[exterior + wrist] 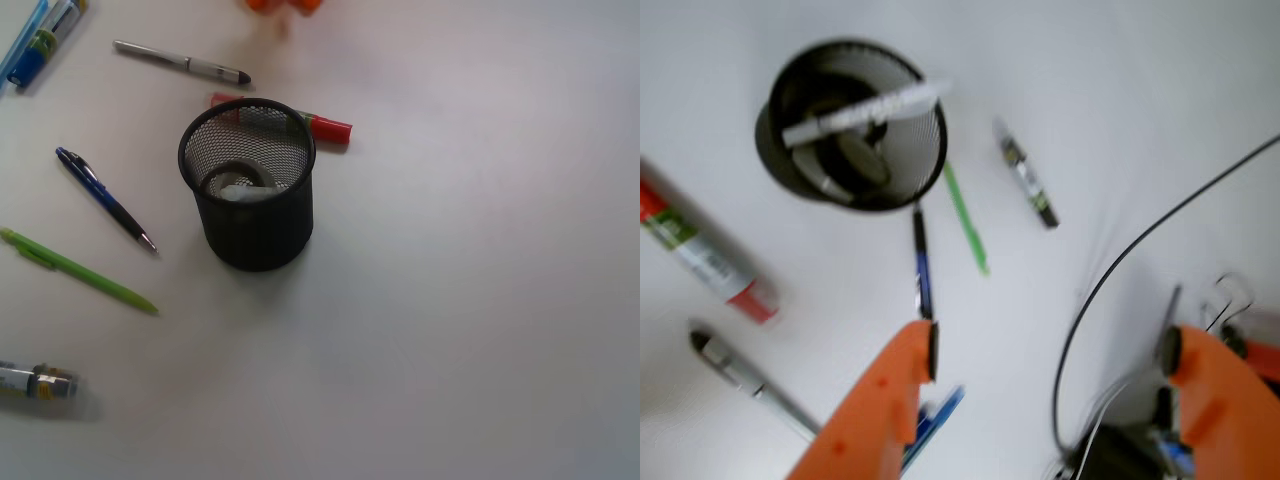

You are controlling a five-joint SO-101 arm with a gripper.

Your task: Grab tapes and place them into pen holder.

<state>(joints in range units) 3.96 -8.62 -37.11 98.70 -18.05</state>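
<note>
Front view: the black wire-mesh pen holder (248, 185), cylindrical and solid-rimmed, is seen upright at centre-left, with ring-shaped tapes (238, 183) lying inside; their count cannot be told. Seven pens and markers are spread from about eight to one o'clock around it. On the wrist view, the orange gripper (1048, 352) is held wide apart and empty.

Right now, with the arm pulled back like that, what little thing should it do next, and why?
Probably nothing more than ease back to rest. The end effector is open and empty, away from the pen holder. Tapes already lie inside the cup, though how many cannot be told. On the table I see only pens and markers, no loose roll left to fetch.
</note>
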